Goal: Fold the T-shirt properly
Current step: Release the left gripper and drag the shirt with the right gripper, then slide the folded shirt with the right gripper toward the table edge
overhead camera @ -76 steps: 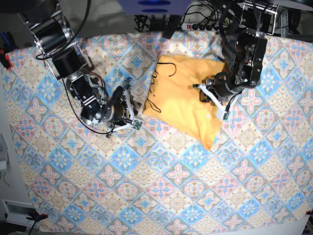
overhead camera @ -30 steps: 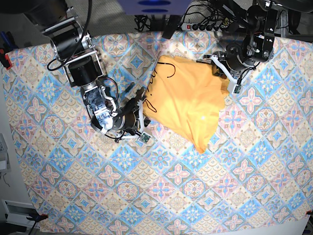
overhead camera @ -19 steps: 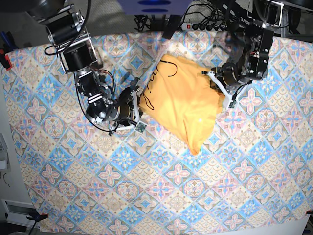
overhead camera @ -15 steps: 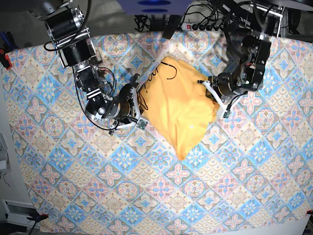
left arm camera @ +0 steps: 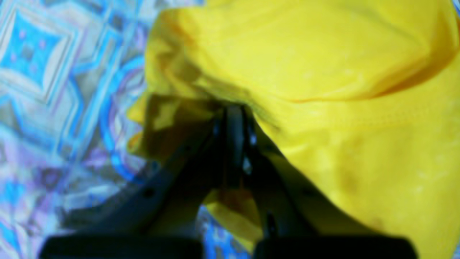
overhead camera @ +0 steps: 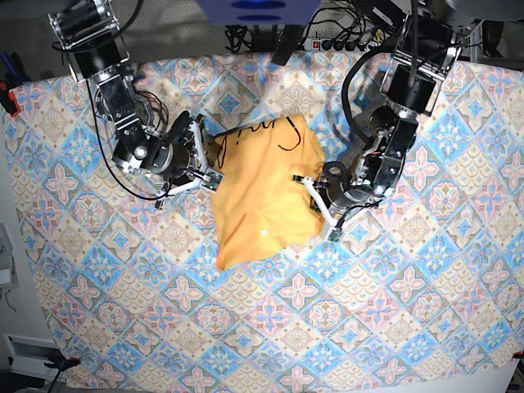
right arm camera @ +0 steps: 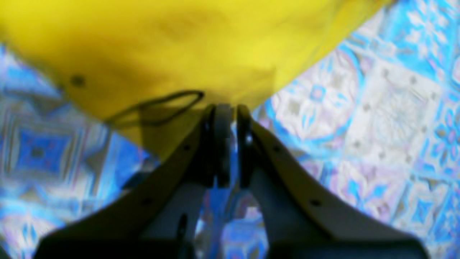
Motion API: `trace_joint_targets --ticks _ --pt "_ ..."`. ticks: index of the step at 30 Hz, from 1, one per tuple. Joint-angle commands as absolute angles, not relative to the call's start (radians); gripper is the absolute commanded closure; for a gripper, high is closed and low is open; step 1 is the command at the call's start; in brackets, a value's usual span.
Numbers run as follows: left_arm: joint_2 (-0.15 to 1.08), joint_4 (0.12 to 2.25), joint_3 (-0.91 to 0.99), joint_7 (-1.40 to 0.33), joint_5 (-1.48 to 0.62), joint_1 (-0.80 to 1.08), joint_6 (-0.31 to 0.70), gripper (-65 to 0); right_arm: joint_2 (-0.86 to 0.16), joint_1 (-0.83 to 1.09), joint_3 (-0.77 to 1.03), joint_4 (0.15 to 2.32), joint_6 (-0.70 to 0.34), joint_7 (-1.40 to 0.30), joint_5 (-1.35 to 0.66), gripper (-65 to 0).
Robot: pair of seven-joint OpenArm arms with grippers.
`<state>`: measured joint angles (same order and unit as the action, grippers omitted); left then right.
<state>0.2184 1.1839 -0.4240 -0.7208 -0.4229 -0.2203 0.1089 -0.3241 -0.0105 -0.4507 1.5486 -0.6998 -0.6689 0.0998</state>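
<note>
Tablecloth (overhead camera: 270, 327) is covering the tabletop, with the T-shirt (overhead camera: 262, 188) bunching in a rumpled heap near its middle. Left pincer (left arm camera: 233, 115) and right pincer (right arm camera: 226, 111) are each pinching a shirt edge; uneven pulling is risking a slipped hem or crooked fold.

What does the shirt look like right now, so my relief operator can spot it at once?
Look at the blue-and-pink tiled tablecloth covering the table; near its upper middle lies the T-shirt, a bunched yellow-orange cloth. The right gripper pinches its edge on one side and the left gripper on the other. It is the only plain-coloured thing there, with thin dark lines at its top.
</note>
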Motion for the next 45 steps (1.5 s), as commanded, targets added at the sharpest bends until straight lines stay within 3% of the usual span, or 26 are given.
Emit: trace_joint_targets --ticks 1,6,13,21,26,37,45 --pt "0.208 1.188 -0.441 -0.696 -0.41 -0.268 0.111 0.0 -0.331 -0.015 -0.449 1.589 -0.698 -0.647 0.088 -3.4" --pt "0.17 1.194 -0.427 -0.69 -0.38 -0.294 0.111 0.0 -0.346 0.027 -0.42 1.678 -0.698 -0.647 0.088 -3.4" --pt "0.176 1.392 -0.265 -0.725 -0.387 -0.231 0.11 0.0 -0.335 0.054 -0.358 1.768 -0.698 -0.647 0.035 -3.4" --pt "0.176 1.679 0.051 -0.78 -0.389 -0.01 0.113 0.0 -0.229 0.016 -0.358 1.774 -0.698 -0.7 -0.156 -3.4" --pt "0.166 1.827 0.211 -0.78 -0.39 0.119 0.111 0.0 -0.117 -0.008 -0.36 1.759 -0.698 -0.745 -0.163 -3.4" --pt "0.105 1.919 0.499 -0.782 -0.506 0.266 0.111 0.0 0.041 -0.01 -0.421 1.544 -0.698 -0.702 -0.163 -3.4" --pt "0.111 1.92 0.545 -0.782 -0.544 0.294 0.111 0.0 0.051 -0.05 -0.424 1.228 -0.698 -0.527 -0.163 -3.4"
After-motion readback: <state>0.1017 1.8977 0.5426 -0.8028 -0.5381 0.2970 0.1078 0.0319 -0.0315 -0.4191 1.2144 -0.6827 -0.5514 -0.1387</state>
